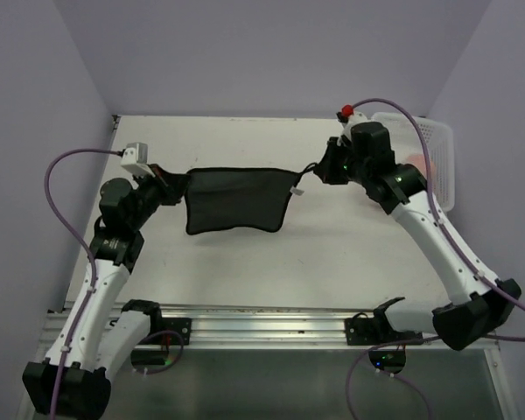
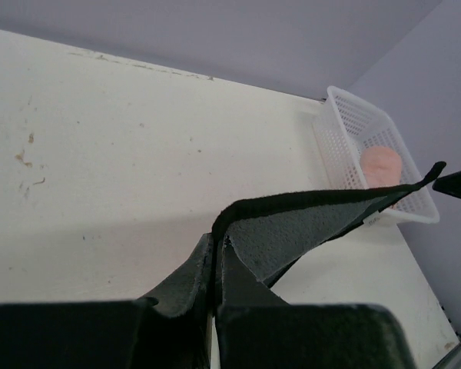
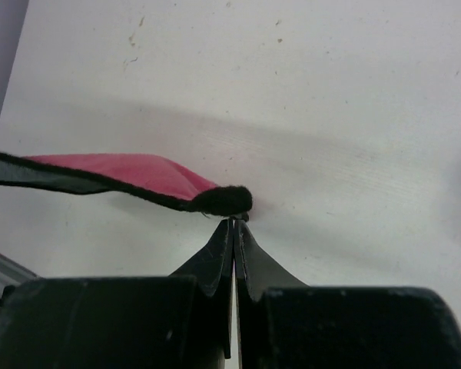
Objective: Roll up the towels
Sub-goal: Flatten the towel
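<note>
The blackish cloth [image 1: 236, 199] hangs stretched above the table between my two grippers, its lower edge sagging. My left gripper [image 1: 180, 186] is shut on its left corner; the left wrist view shows the dark cloth [image 2: 307, 227] pinched between the fingertips. My right gripper [image 1: 318, 171] is shut on the right corner; the right wrist view shows the red face and dark trim [image 3: 131, 175] at the fingertips. A small white tag [image 1: 297, 190] hangs near the right corner. The salmon-pink towel [image 2: 381, 165] lies in the white basket.
The white perforated basket [image 1: 437, 157] stands at the back right of the table, behind my right arm. It also shows in the left wrist view [image 2: 346, 123]. Purple walls close the table at back and sides. A metal rail [image 1: 262, 319] runs along the near edge.
</note>
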`<state>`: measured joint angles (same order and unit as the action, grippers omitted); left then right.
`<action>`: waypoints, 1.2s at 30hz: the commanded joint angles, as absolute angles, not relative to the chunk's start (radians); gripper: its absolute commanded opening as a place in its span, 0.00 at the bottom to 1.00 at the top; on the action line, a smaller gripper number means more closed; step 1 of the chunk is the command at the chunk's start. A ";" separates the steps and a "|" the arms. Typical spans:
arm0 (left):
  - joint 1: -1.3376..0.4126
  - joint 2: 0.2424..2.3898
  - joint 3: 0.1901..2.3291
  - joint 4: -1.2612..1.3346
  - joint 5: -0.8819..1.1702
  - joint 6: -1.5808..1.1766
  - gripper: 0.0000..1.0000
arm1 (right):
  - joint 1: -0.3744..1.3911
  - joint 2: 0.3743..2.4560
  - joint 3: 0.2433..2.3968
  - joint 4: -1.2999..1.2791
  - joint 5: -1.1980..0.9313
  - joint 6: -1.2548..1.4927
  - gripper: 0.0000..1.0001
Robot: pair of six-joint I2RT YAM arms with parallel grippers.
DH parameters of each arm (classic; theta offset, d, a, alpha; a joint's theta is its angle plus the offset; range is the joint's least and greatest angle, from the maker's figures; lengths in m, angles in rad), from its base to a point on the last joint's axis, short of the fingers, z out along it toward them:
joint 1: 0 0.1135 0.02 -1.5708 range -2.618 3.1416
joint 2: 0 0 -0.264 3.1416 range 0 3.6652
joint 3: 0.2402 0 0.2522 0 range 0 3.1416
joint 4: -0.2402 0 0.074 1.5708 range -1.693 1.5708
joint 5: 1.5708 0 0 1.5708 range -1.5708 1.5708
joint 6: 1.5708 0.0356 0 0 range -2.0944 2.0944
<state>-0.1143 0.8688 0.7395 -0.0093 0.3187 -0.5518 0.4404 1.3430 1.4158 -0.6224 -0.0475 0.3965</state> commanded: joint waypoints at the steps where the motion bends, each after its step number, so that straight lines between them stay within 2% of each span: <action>1: -0.112 0.770 0.716 -0.149 0.270 -0.508 0.00 | 0.465 1.220 1.365 -0.699 -0.037 0.365 0.00; 7: -0.112 0.612 0.695 -0.196 0.316 -0.566 0.00 | 0.477 1.063 1.379 -0.817 -0.075 0.360 0.00; 11: -0.112 0.615 0.693 -0.192 0.359 -0.594 0.00 | 0.477 1.042 1.388 -0.853 -0.081 0.351 0.00; 19: -0.112 0.661 0.675 -0.250 0.276 -0.555 0.00 | 0.482 1.124 1.137 -0.585 -0.221 0.483 0.01; 23: -0.112 0.678 0.675 -0.293 0.223 -0.523 0.00 | 0.517 1.222 1.085 -0.462 -0.232 0.515 0.14; 28: -0.112 0.664 0.673 -0.285 0.212 -0.511 0.00 | 0.581 1.383 1.104 -0.355 -0.274 0.540 0.23; 33: -0.112 0.733 0.702 -0.166 0.403 -0.543 0.00 | 0.584 1.473 1.127 -0.308 -0.269 0.569 0.26; 36: -0.123 0.773 0.718 -0.082 0.463 -0.581 0.00 | 0.583 1.453 1.131 -0.328 -0.221 0.565 0.32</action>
